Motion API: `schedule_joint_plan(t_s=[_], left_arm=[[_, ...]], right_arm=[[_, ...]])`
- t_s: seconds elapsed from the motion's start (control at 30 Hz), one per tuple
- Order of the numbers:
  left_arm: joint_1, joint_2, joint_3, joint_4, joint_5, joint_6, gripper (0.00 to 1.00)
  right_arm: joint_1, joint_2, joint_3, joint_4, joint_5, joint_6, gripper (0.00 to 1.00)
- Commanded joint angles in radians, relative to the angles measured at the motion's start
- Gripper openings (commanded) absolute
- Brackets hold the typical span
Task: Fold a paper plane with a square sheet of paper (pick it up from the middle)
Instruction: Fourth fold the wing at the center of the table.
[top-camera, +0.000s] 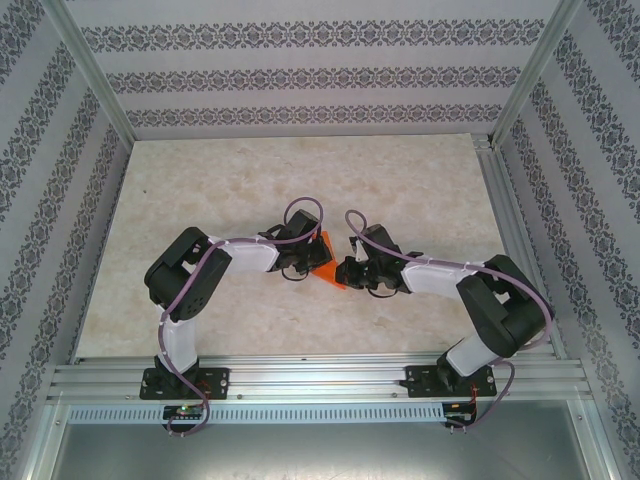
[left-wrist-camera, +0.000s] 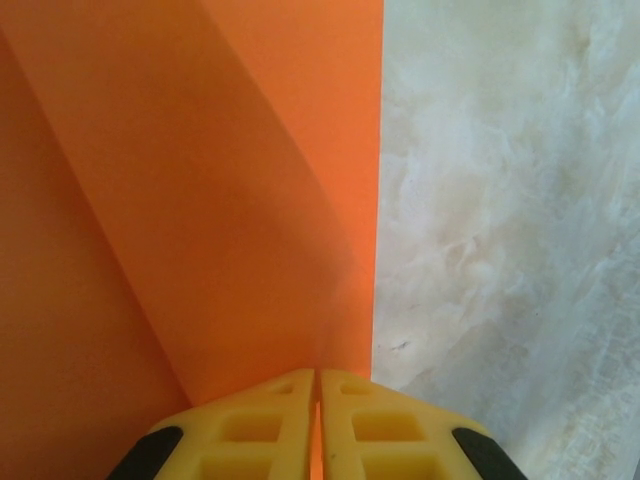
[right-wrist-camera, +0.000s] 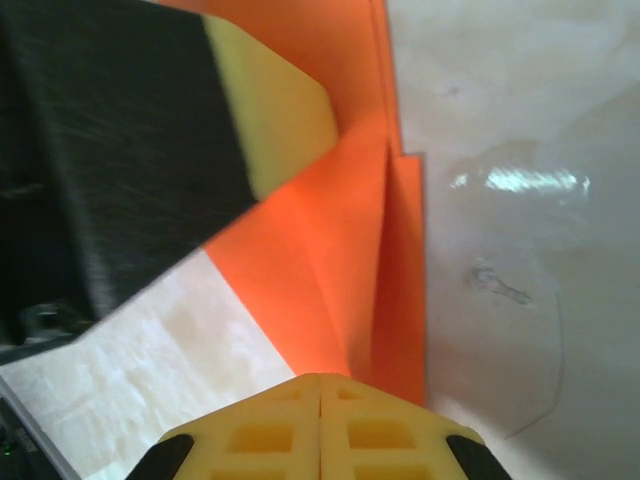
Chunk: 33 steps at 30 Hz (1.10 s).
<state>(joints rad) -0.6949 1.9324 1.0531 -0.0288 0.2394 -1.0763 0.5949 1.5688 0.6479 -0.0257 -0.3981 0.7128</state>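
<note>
Orange folded sheet of paper (top-camera: 322, 258) sits between both bent arms mid-worktop (top-camera: 250, 180). The left gripper (left-wrist-camera: 316, 400) is down on it with jaws slightly open and the right gripper (right-wrist-camera: 320, 400) has jaws clamped on it, creases running straight ahead.

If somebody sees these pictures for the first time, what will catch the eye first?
The thin bright orange paper, folded into overlapping layers, stands out sharply against the pale marble-patterned table, near its middle. The two arms reach toward each other there, and the left gripper has yellow fingers slightly open on the paper while the right gripper has yellow fingers shut on an edge of that paper.
</note>
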Motion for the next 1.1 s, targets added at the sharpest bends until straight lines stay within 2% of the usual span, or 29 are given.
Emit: schedule_joint_plan(t_s=[0.0,0.23,0.37,0.6,0.73,1.07], left_arm=[[0.011,0.034,0.007,-0.017,-0.004,0.029,0.13],[0.011,0.036,0.003,-0.023,-0.003,0.032,0.13],[0.011,0.041,0.005,-0.029,-0.002,0.032,0.13],[0.010,0.042,0.007,-0.035,-0.003,0.032,0.12],[0.011,0.043,0.007,-0.033,-0.002,0.032,0.12],[0.011,0.050,0.017,-0.035,0.007,0.034,0.12]], right_arm=[[0.003,0.028,-0.026,0.012,0.000,0.010,0.06],[0.002,0.079,-0.066,0.041,-0.008,0.019,0.07],[-0.001,0.097,-0.058,-0.013,0.009,0.014,0.06],[0.008,-0.029,-0.009,-0.103,0.004,-0.019,0.05],[0.011,-0.063,-0.010,-0.079,-0.029,-0.009,0.05],[-0.004,0.088,-0.050,-0.036,-0.016,0.008,0.04]])
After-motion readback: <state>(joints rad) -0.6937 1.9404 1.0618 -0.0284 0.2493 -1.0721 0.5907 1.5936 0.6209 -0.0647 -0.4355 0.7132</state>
